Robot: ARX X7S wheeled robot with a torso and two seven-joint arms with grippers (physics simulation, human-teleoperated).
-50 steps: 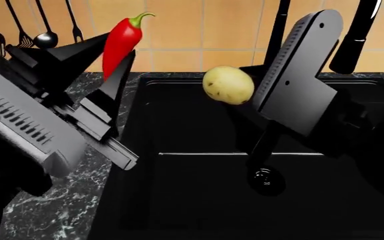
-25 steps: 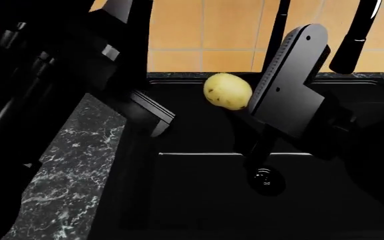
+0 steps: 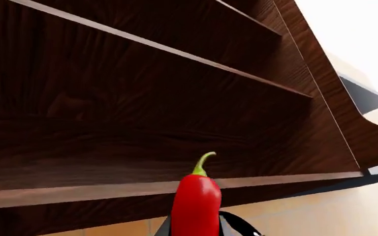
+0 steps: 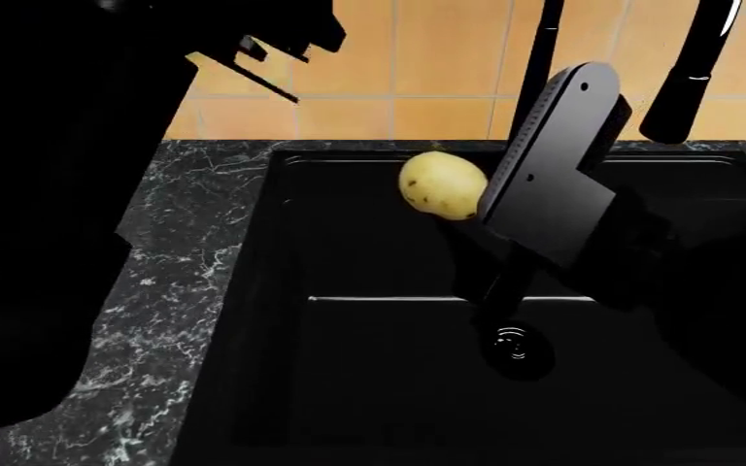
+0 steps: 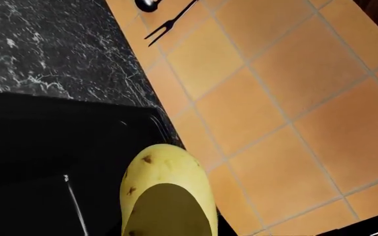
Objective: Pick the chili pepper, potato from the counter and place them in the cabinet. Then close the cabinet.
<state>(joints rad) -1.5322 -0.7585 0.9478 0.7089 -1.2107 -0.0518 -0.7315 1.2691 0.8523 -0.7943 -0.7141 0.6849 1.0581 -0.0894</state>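
Note:
The red chili pepper, green stem up, sits between the jaws of my left gripper, which is shut on it just below the cabinet's dark wooden shelves. In the head view the raised left arm is a dark mass and the pepper is out of view. My right gripper is shut on the pale-yellow potato, held in the air over the sink. The right wrist view shows the potato close up, above the sink. The counter lies left of the sink.
The matte black sink basin with its drain lies under the right gripper. A black faucet stands at the back right. An orange tiled wall runs behind, with a hanging fork.
My left arm has lifted the chili pepper up out of the head view toward the cabinet. The right gripper with the potato has barely shifted.

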